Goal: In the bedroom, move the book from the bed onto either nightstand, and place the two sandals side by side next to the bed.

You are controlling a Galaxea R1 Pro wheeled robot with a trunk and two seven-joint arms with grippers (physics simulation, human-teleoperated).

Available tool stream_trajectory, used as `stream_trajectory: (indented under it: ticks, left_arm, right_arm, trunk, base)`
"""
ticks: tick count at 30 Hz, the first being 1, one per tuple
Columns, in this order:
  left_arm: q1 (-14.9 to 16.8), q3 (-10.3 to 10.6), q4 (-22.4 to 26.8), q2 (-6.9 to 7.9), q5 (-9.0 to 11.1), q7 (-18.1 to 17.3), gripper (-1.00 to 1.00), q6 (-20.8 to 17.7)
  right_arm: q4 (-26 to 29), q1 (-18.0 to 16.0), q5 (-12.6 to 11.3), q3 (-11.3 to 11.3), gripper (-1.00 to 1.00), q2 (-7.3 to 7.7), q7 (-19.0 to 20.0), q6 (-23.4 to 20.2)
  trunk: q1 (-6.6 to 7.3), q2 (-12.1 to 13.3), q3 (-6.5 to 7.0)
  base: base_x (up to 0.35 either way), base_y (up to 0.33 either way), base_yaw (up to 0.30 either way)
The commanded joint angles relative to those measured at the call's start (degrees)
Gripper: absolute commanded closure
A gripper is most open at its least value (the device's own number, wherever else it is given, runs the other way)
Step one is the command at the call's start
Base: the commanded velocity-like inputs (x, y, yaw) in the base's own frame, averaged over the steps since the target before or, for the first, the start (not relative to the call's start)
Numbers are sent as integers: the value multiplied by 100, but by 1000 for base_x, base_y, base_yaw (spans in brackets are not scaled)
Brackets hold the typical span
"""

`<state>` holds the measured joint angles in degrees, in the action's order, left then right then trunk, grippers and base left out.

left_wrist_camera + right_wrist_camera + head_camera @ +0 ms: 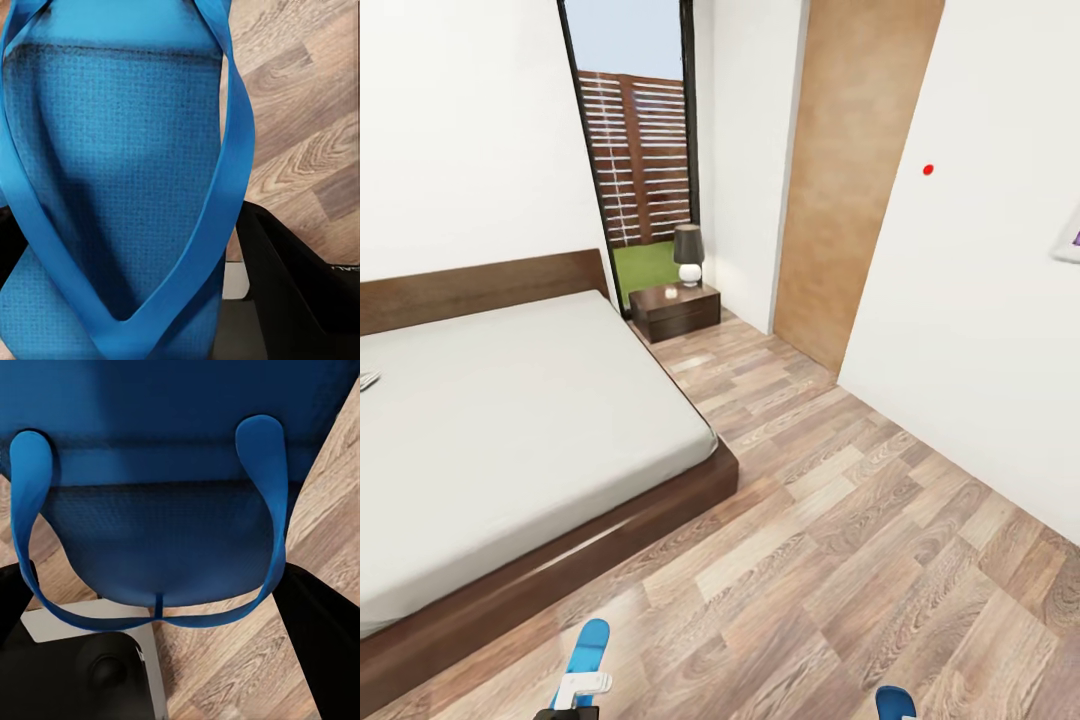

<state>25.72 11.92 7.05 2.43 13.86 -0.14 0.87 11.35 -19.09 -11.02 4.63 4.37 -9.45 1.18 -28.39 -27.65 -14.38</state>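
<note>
Beside the bed (510,430), each claw carries one sandal: left (582,655), right (895,703), apparently clamped. Neither placed yet; book unmoved, possibly at mattress edge.

Bed (510,420): pale grey-white mattress, dark brown base. Beside it, floor (840,540): light wood-plank grain. Sandals (112,172) (165,510): bright blue, fine woven texture. Nightstand (675,310): dark brown.

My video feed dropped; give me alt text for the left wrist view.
A bright blue sandal seen close up, textured sole facing the camera with its thin straps meeting in a V, between the dark fingers of the left gripper. Wood-plank floor lies beyond.
</note>
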Motion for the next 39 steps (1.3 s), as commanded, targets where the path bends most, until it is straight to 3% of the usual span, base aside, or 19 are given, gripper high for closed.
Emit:
stream_trajectory:
  ticks: [1,39]
  left_arm:
    - [3,47,-2,3,47,-7,100,9]
    - [3,47,-2,3,47,-4,100,18]
  right_arm:
    - [-2,-5,-67,46,100,2,-22,14]
    - [-19,-5,-67,53,100,-13,-22,155]
  trunk:
    - [-2,-8,0]
    - [-2,-8,339]
  base:
    - [0,0,-112]
    - [0,0,-90]
